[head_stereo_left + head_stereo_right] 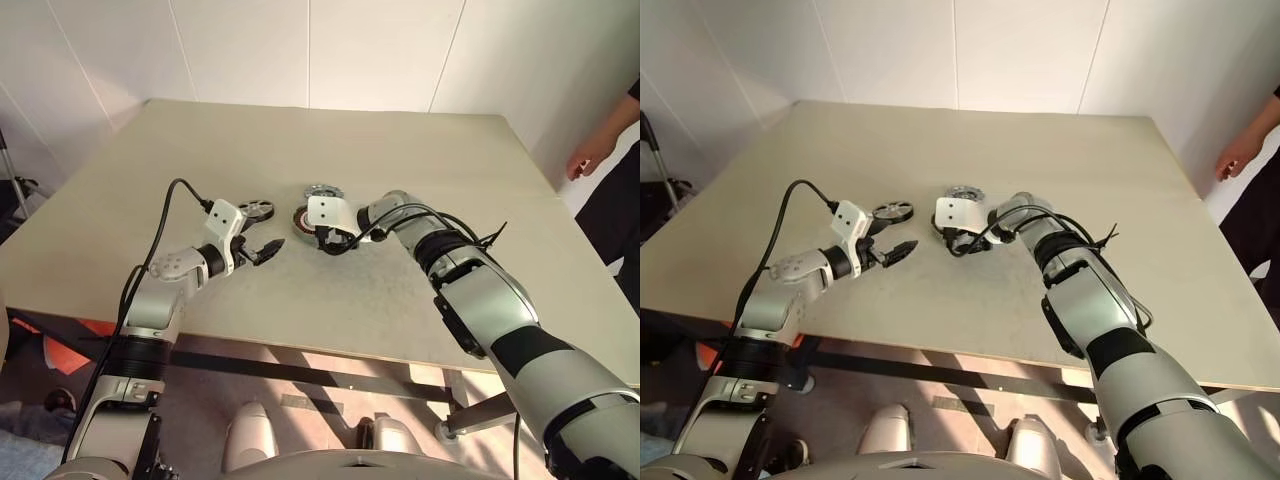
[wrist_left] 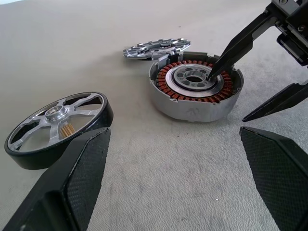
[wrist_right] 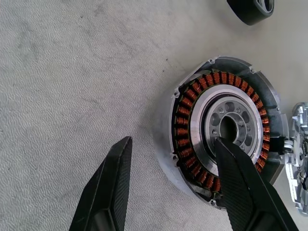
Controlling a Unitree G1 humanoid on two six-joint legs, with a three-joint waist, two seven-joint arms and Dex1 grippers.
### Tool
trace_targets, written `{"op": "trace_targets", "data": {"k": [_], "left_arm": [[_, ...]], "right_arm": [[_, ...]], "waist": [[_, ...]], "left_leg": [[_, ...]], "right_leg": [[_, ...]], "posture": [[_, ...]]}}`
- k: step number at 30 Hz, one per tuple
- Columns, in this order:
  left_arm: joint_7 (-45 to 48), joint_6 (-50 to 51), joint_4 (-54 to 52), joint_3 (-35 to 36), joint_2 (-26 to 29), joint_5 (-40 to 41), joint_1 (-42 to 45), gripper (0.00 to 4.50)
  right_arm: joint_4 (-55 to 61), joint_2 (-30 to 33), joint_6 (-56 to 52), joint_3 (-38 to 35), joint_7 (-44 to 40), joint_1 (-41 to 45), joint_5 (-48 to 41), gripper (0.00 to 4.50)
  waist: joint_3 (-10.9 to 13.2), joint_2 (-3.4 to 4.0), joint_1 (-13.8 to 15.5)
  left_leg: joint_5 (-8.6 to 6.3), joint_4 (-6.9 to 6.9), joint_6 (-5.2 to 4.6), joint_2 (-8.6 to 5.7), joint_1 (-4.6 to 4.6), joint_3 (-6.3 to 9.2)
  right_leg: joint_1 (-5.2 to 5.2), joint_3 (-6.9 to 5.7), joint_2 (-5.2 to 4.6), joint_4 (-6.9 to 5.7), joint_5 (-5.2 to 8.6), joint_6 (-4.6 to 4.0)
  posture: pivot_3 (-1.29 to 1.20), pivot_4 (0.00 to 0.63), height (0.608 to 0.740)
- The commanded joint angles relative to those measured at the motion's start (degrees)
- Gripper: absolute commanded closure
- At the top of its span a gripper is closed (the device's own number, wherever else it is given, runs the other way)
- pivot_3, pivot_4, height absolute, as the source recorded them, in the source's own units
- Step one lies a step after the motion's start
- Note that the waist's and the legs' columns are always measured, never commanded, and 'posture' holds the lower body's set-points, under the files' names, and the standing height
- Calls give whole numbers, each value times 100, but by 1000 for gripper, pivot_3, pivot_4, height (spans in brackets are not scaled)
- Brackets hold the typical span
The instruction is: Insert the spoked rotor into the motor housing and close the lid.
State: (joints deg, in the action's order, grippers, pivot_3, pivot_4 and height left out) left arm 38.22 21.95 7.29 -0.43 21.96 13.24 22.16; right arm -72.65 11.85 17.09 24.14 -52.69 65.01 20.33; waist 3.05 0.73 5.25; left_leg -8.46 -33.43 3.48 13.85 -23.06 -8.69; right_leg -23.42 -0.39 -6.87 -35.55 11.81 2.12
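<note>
The motor housing (image 3: 226, 130), a round ring with copper-red windings, sits on the table (image 1: 400, 150). My right gripper (image 3: 172, 140) is open and straddles its wall. One finger (image 3: 245, 187) rests at the pale centre and the other (image 3: 103, 192) stands outside the wall with a gap. The spoked rotor (image 2: 57, 122) lies flat to the housing's left, just ahead of my left gripper (image 2: 174, 132). That gripper is open with nothing between its fingers. The lid (image 2: 156, 48), a silvery slotted disc, lies right behind the housing.
A person's hand (image 1: 590, 155) and dark sleeve hang beyond the table's right edge. A black cable (image 1: 170, 210) loops off my left wrist. White walls stand behind the table.
</note>
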Motion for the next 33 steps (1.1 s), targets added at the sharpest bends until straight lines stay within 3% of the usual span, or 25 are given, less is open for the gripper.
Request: {"op": "trace_targets", "data": {"k": [1, 7, 23, 33], "left_arm": [[-24, -77, -95, 83, 44, 24, 148, 0], [-29, -89, -75, 85, 48, 18, 148, 0], [-87, -106, -47, 91, 30, 23, 132, 0], [-133, -123, -43, 37, -72, 30, 58, 0]], "right_arm": [[29, -64, -75, -8, -97, -170, 59, 1662], [30, -112, -239, -133, -27, -170, 67, 3184], [203, -22, -250, -311, 81, -51, -24, 3186], [1701, 726, -237, -620, -659, -501, -431, 3186]], "waist": [[0, 0, 1], [-3, -3, -1], [-3, -2, -15], [0, -4, 28]], "left_leg": [[0, 0, 0, 0, 3, 0], [0, 0, 0, 0, 8, 0], [0, 0, 2, 1, 20, 1], [1, -3, -1, -1, -12, 0]], "right_leg": [[3, 0, 0, 0, 0, 0], [8, 0, 0, 1, 1, -2], [11, 2, 0, -16, 1, -3], [2, -5, -4, 9, 1, -3]], "posture": [[0, 0, 740], [0, 0, 740], [0, 0, 740], [0, 0, 740]]}}
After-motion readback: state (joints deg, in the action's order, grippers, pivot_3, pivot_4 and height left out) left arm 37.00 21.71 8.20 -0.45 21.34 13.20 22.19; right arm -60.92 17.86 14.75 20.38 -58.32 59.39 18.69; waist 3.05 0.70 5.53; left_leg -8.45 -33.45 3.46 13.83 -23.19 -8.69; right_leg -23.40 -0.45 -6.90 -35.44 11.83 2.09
